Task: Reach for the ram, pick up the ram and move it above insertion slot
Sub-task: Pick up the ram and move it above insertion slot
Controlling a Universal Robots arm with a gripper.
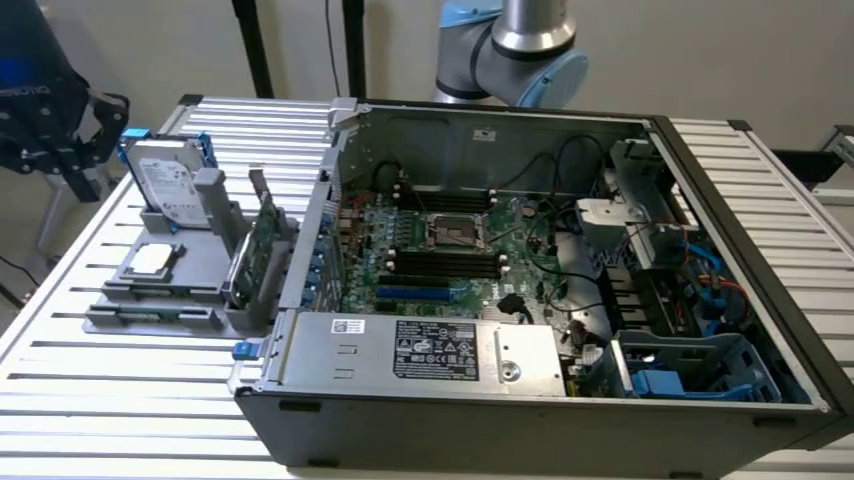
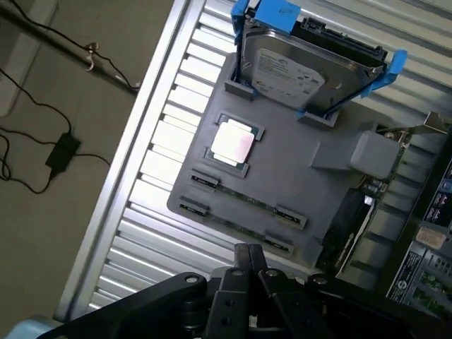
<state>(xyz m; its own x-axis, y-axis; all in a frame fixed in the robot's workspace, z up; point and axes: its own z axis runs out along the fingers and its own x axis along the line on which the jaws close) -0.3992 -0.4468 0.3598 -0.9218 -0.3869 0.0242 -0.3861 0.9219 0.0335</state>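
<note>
One gripper point(image 2: 249, 251), closed and empty, hovers over the gray tray point(image 2: 304, 185); wrist view catches, perhaps, the ram point(image 2: 247, 200) edge-on; exterior view adds the computer case point(image 1: 454, 135).

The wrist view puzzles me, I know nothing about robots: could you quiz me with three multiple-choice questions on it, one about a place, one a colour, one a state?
1. Where does the hard drive stand? A on the floor; B on the grey tray; C on a shelf.
2. What colour is the bracket around it? A red; B blue; C yellow.
3. How is the claw? A wide open; B shut on the drive; C shut, empty.
Answers: 1 B, its lower edge sits in the tray's holder; 2 B, blue ends show at its corners; 3 C, the fingertips meet with nothing between them.
</note>
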